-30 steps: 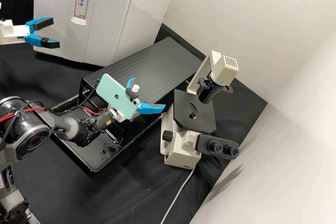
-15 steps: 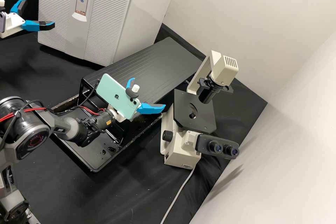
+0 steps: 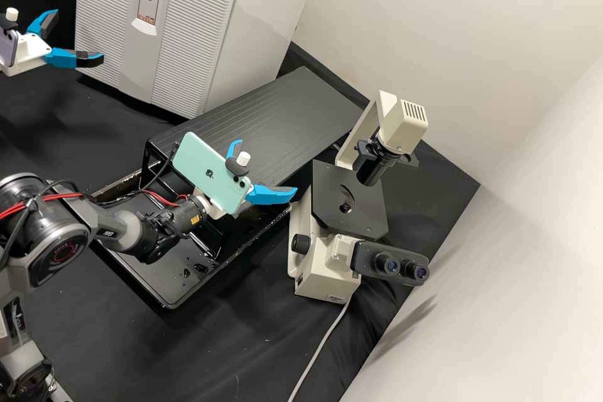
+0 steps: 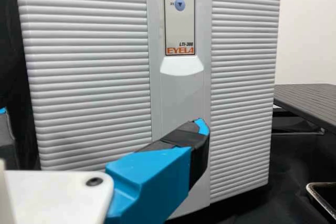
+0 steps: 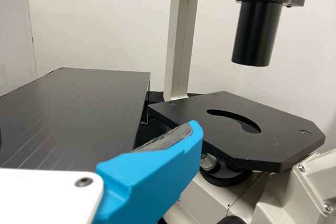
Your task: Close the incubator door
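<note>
Door (image 3: pixel 195 19) faces the surface (image 3: pixel 232 352) on the incubator's (image 3: pixel 264 12) front; left gripper (image 3: pixel 78 38) near it, jaws spread. Beside the incubator, a black platform (image 3: pixel 270 113). Right gripper (image 3: pixel 267 166), jaws spread too, near platform and microscope (image 3: pixel 323 270).

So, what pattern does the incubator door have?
The door has horizontal ribs either side of a smooth strip, clearest in the left wrist view.

Incubator (image 3: pixel 188 31) top cut off
</note>
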### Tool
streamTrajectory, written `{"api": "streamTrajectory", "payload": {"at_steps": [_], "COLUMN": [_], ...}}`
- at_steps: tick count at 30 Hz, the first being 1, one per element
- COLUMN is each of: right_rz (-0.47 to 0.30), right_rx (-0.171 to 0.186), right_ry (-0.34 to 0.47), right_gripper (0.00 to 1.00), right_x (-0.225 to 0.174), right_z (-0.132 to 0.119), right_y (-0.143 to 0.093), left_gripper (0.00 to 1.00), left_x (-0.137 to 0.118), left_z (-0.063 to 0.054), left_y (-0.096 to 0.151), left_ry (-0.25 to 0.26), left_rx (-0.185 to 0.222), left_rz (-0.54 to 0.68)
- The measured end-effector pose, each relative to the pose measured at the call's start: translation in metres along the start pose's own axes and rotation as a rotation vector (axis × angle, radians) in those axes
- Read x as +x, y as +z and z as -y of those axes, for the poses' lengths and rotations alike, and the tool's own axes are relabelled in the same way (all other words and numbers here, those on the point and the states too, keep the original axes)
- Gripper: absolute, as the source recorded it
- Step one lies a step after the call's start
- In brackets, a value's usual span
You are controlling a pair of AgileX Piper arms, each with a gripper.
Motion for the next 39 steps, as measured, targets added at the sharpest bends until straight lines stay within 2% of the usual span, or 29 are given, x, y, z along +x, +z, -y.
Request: {"api": "streamTrajectory", "payload": {"at_steps": [6,12,23,32,36,39], "right_rz": [0.000,0.000,0.000,0.000,0.000,0.000], "right_rx": [0.000,0.000,0.000,0.000,0.000,0.000], "right_ry": [0.000,0.000,0.000,0.000,0.000,0.000], "right_gripper": [1.00,1.00,1.00,1.00,1.00,1.00], "right_x": [0.000,0.000,0.000,0.000,0.000,0.000], "right_z": [0.000,0.000,0.000,0.000,0.000,0.000], "right_y": [0.000,0.000,0.000,0.000,0.000,0.000], "left_gripper": [1.00,1.00,1.00,1.00,1.00,1.00], "left_x": [0.011,0.029,0.056,0.069,0.078,0.085], "left_z": [0.002,0.002,-0.006,-0.005,-0.002,-0.007], "left_y": [-0.011,-0.023,-0.049,-0.068,-0.070,-0.070], "left_ry": [0.006,0.025,0.084,0.100,0.108,0.126], "left_rx": [0.003,-0.023,-0.007,0.001,-0.004,-0.007], "left_rz": [-0.042,-0.065,-0.120,-0.165,-0.170,-0.169]}}
